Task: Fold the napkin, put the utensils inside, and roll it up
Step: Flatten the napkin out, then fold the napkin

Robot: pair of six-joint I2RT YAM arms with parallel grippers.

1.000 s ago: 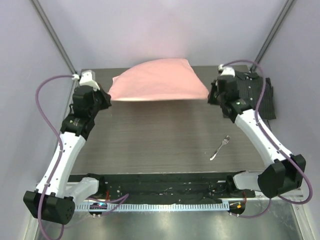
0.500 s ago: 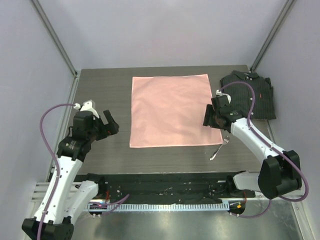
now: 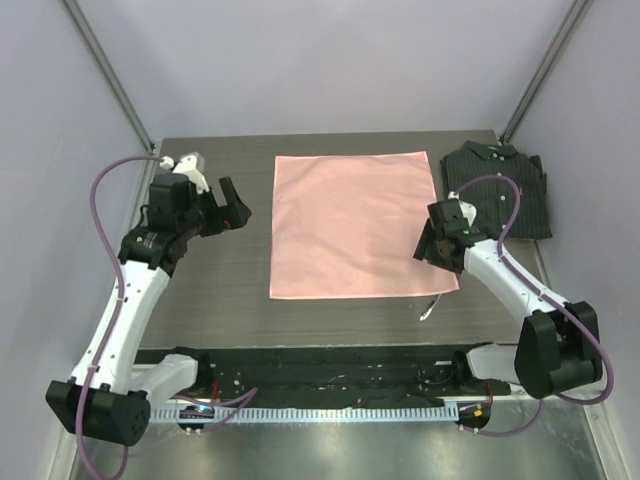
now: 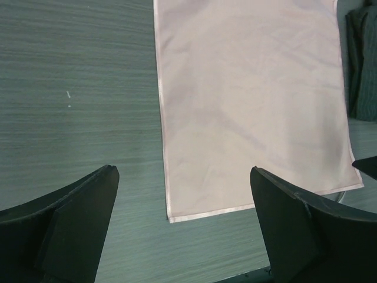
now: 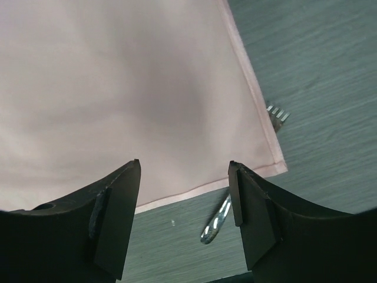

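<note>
The salmon-pink napkin (image 3: 360,225) lies spread flat in one layer on the dark table; it also shows in the left wrist view (image 4: 247,88) and the right wrist view (image 5: 118,88). The small silver fork (image 5: 215,224) lies partly under the napkin's near right corner, with its tines (image 5: 278,113) poking out past the right hem and its handle (image 3: 428,310) past the near hem. My left gripper (image 3: 236,205) (image 4: 183,171) hangs open left of the napkin, holding nothing. My right gripper (image 3: 430,248) (image 5: 184,164) hovers open over the near right corner, empty.
A dark pinstriped folded shirt (image 3: 505,190) lies at the back right, close to the napkin's right edge, and shows at the right border of the left wrist view (image 4: 362,65). A black strip (image 3: 330,365) runs along the table's near edge.
Both grippers held the napkin up at the back, then opened and let it go. It now lies flat, shifted slightly right over the fork. The left arm swung back toward the far left.
</note>
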